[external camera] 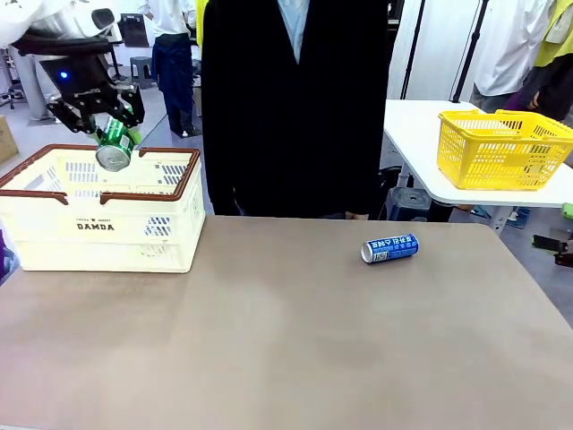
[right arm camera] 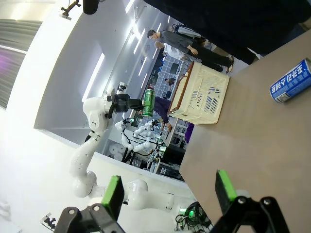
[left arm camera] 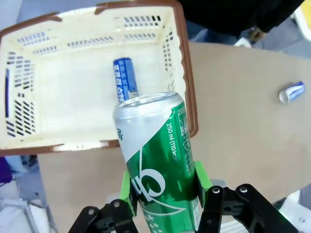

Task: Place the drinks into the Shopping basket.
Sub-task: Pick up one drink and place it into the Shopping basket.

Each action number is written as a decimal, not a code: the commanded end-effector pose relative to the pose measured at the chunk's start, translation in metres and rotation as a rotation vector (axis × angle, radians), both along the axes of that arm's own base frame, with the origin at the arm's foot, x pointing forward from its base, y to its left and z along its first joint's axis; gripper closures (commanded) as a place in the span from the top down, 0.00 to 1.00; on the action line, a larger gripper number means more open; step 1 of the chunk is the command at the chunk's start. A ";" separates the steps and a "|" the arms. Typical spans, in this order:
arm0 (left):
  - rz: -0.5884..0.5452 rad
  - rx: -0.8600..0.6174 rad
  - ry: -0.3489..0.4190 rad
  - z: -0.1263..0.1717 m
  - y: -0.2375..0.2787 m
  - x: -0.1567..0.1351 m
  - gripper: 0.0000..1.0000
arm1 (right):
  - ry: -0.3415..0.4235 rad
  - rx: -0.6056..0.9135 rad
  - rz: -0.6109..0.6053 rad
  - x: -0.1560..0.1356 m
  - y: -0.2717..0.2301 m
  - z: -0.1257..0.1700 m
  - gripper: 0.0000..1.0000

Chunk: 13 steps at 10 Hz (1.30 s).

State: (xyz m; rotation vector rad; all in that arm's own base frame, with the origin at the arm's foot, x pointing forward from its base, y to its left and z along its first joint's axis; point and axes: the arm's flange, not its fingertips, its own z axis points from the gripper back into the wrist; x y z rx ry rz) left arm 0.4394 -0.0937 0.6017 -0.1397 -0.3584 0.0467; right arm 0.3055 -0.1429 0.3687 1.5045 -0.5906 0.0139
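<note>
My left gripper [external camera: 114,133] is shut on a green can [external camera: 115,149] and holds it tilted in the air over the Shopping basket [external camera: 54,235], a cream crate with a brown rim. In the left wrist view the green can [left arm camera: 158,155] sits between the green pads [left arm camera: 200,175], above the basket's near rim [left arm camera: 188,82]. A blue can [left arm camera: 125,80] lies on the basket floor. Another blue can [external camera: 390,248] lies on its side on the table, right of centre. My right gripper [right arm camera: 170,194] stands open with nothing in it, well short of that blue can [right arm camera: 291,81].
A person in dark clothes stands at the table's far edge, behind the middle. A yellow mesh basket [external camera: 501,148] rests on a white side table at the back right. The brown tabletop [external camera: 269,340] is bare across the front and middle.
</note>
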 end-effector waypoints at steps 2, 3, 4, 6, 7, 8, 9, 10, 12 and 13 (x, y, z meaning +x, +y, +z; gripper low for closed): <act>-0.100 0.037 -0.018 0.020 -0.024 -0.033 0.00 | 0.012 0.006 0.007 -0.002 0.000 0.005 1.00; -0.100 0.037 -0.018 0.020 -0.024 -0.033 0.00 | 0.012 0.006 0.007 -0.002 0.000 0.005 1.00; -0.061 0.024 0.000 0.011 -0.024 -0.020 0.00 | 0.012 0.006 0.007 -0.002 0.000 0.005 1.00; -0.057 0.053 -0.019 -0.002 -0.015 0.039 0.00 | 0.012 0.006 0.007 -0.002 0.000 0.005 1.00; -0.048 0.071 -0.013 -0.011 -0.011 0.059 0.00 | 0.012 0.006 0.007 -0.002 0.000 0.005 1.00; -0.025 0.086 0.019 -0.025 -0.009 0.080 0.00 | 0.012 0.006 0.007 -0.002 0.000 0.005 1.00; -0.004 0.105 0.056 -0.042 -0.007 0.101 0.00 | 0.012 0.006 0.007 -0.002 0.000 0.005 1.00; 0.010 0.104 0.072 -0.063 -0.007 0.117 0.00 | 0.012 0.006 0.007 -0.002 0.000 0.005 1.00; 0.062 0.053 0.070 -0.098 -0.006 0.141 0.00 | 0.012 0.006 0.007 -0.002 0.000 0.005 1.00; 0.064 0.040 0.119 -0.110 -0.007 0.146 0.00 | 0.012 0.006 0.007 -0.002 0.000 0.005 1.00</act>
